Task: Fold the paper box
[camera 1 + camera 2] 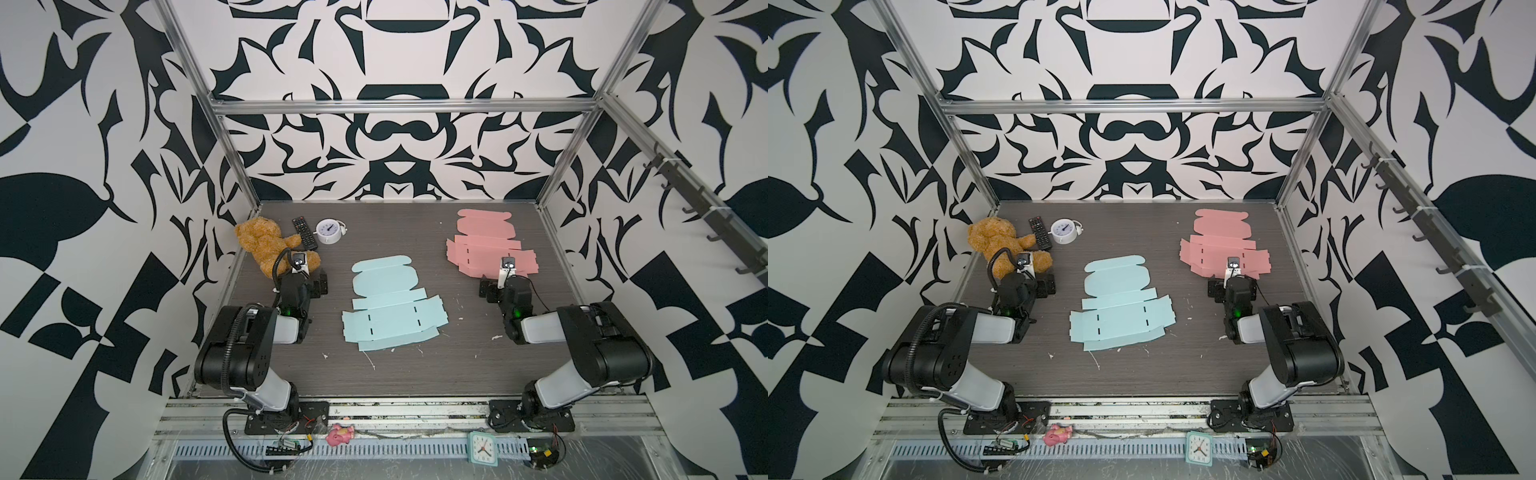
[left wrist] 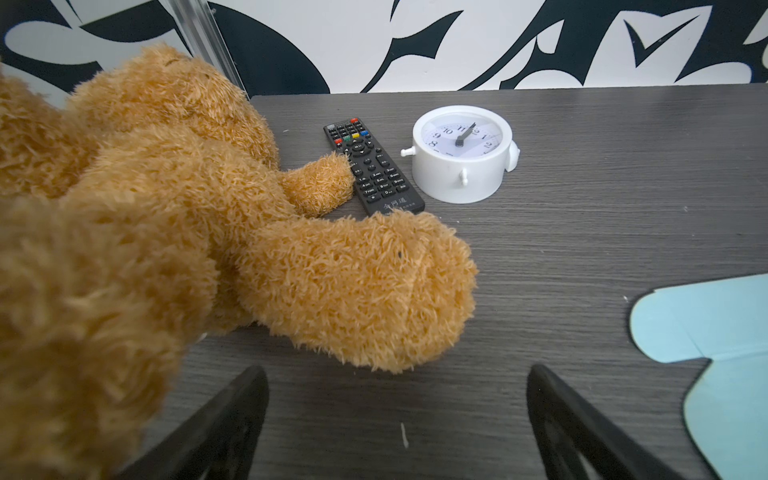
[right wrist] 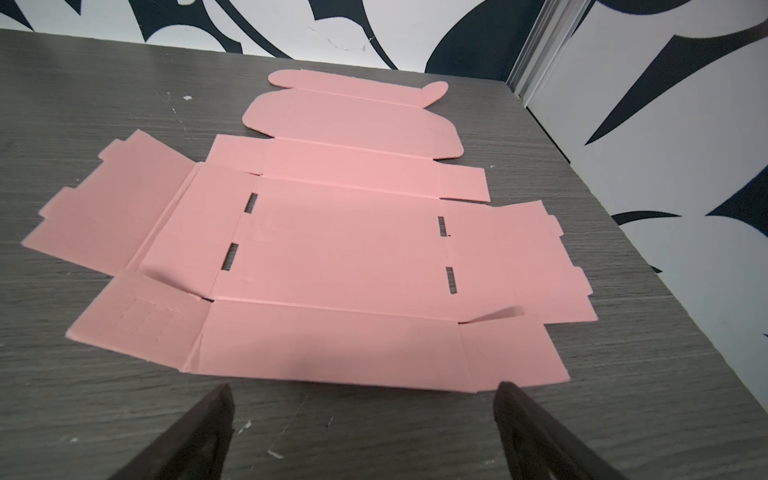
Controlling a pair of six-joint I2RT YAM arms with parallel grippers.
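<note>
Left wrist view: the left gripper [image 2: 397, 370] gapes wide and empty over the table [image 2: 582, 187], the foot of a teddy [image 2: 166, 249] just ahead of its fingers [image 2: 232, 415], a remote [image 2: 374, 166] and clock [image 2: 461, 158] farther ahead. Right wrist view: the right gripper [image 3: 365, 385] is likewise spread wide, holding nothing, with the flat, unfolded pink box [image 3: 340, 249] lying just ahead of its fingertips [image 3: 208, 415]. In both top views the blue box [image 1: 392, 322] [image 1: 1121, 322] lies flat and unfolded between the two grippers, touched by neither, right of the left one.
</note>
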